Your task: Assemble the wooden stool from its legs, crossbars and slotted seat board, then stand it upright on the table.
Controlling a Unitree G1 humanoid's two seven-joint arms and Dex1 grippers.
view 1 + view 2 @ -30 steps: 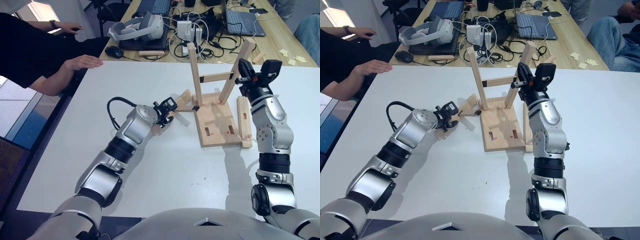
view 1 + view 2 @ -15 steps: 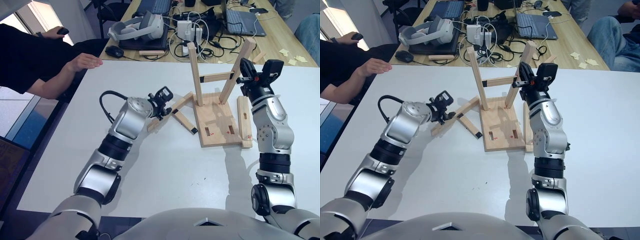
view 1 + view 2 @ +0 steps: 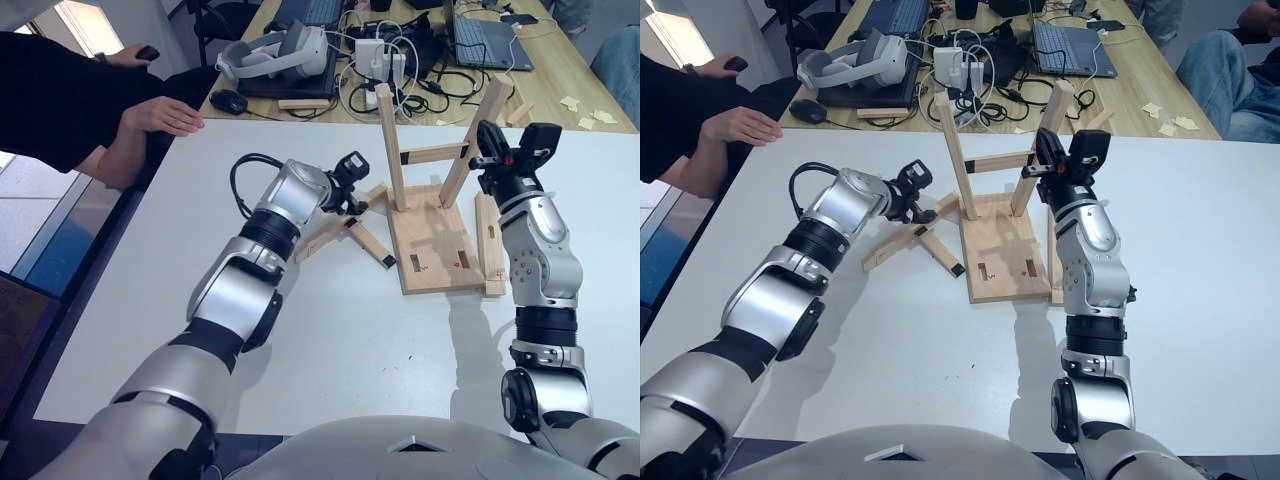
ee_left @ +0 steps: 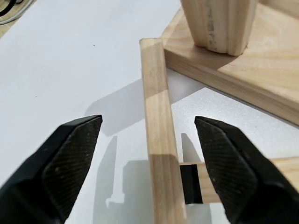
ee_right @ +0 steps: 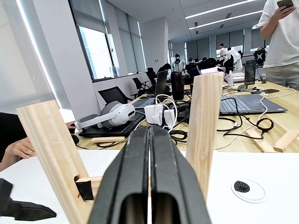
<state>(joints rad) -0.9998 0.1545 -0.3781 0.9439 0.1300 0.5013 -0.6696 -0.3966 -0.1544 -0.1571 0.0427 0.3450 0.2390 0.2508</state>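
The slotted seat board (image 3: 436, 243) lies flat on the white table. Two legs (image 3: 389, 150) stand up from it, joined by a crossbar (image 3: 434, 154). A loose leg with a crossbar fixed to it (image 3: 340, 228) lies flat to the left of the board. My left gripper (image 3: 355, 205) is open and low over that leg near the board's corner. The wrist view has its fingers (image 4: 74, 154) on either side of the leg (image 4: 158, 135), apart from it. My right gripper (image 3: 487, 152) is shut and empty, up beside the right upright leg (image 5: 204, 130). Another loose leg (image 3: 488, 245) lies along the board's right edge.
A person's hand (image 3: 160, 115) rests on the table's far left corner. Behind the table stands a wooden desk with a headset (image 3: 275, 55), a mouse (image 3: 230, 100), laptops and cables. The white tabletop (image 3: 350, 340) stretches toward me.
My left arm has stretched out and carried its gripper along the loose leg toward the seat board. That leg and crossbar now lie flat on the table. The right arm has kept still.
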